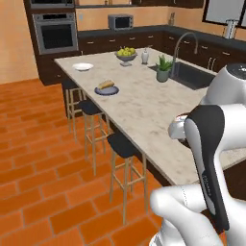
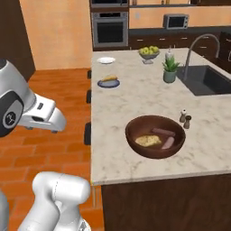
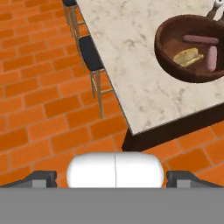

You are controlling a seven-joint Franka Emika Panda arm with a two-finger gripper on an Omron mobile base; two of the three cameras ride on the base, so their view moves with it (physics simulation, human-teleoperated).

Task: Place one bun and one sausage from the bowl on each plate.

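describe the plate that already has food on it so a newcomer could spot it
On the long pale marble island counter, look along the stool-side edge, beyond the wide reddish-brown wooden bowl. There sits the small round dark blue-grey plate holding a yellow bun; the plain white plate beyond it holds nothing.

In the left base view the arm (image 1: 211, 158) covers the near right part of the surface (image 1: 144, 110); the brown bowl (image 1: 180, 116) shows only as a sliver of rim beside the arm, its contents hidden. On the blue-grey plate (image 1: 106, 90) something yellowish lies, too small to tell whether bun, sausage or both; the right base view gives the same plate (image 2: 108, 82) no clearer. The white plate (image 1: 83, 67) is empty. In the hand view the bowl (image 3: 168, 54) is cut by the right edge, and the shakers (image 3: 216, 8) by the top right corner. The hand's fingers (image 3: 41, 179) show only their tips.
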